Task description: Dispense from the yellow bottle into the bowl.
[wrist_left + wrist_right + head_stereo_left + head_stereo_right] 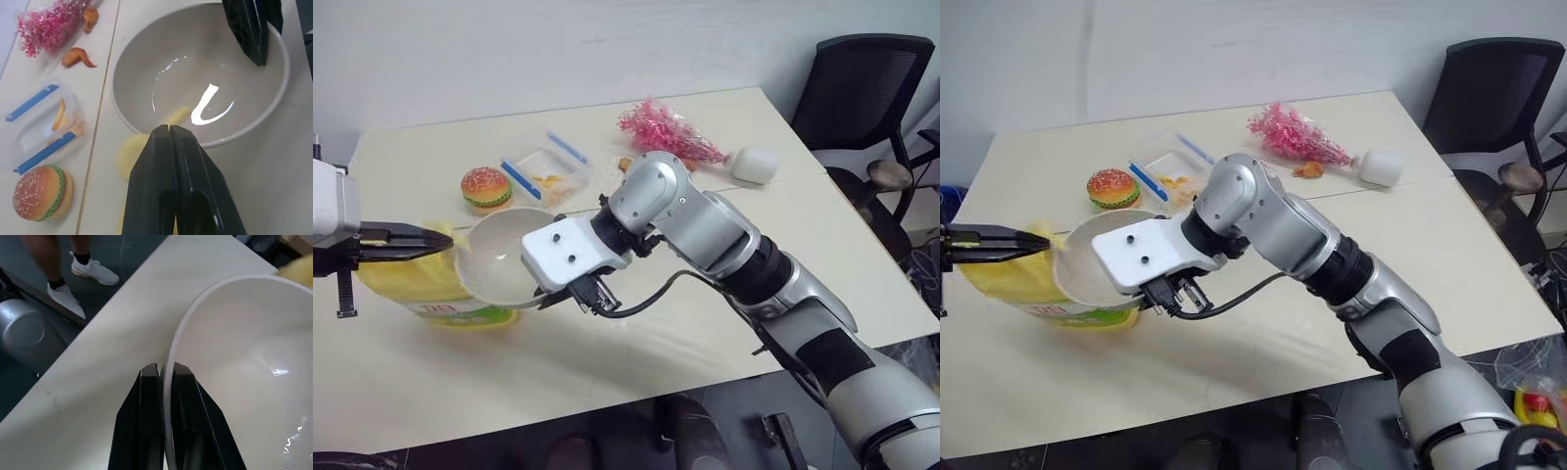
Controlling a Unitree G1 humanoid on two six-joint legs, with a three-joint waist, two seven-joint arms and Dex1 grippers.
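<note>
Right wrist view: right gripper (165, 382) pinching the bowl (244, 357) rim, holding it beside the yellow bottle (411, 279); left gripper (168, 129) clenched empty over the pump; judging pumping already under way, little liquid showing.

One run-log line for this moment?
right tool: shut on bowl rim | left tool: shut, over yellow bottle pump

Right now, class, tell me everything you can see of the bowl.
The bowl is small, round, pale grey-white and smooth, with a glossy inside that catches the light. It looks like plastic or glazed ware. The right gripper holds it tilted, its jaws pinching the rim, one inside and one outside. It sits against the yellow bottle, above the table. The shut left gripper is at its rim.
</note>
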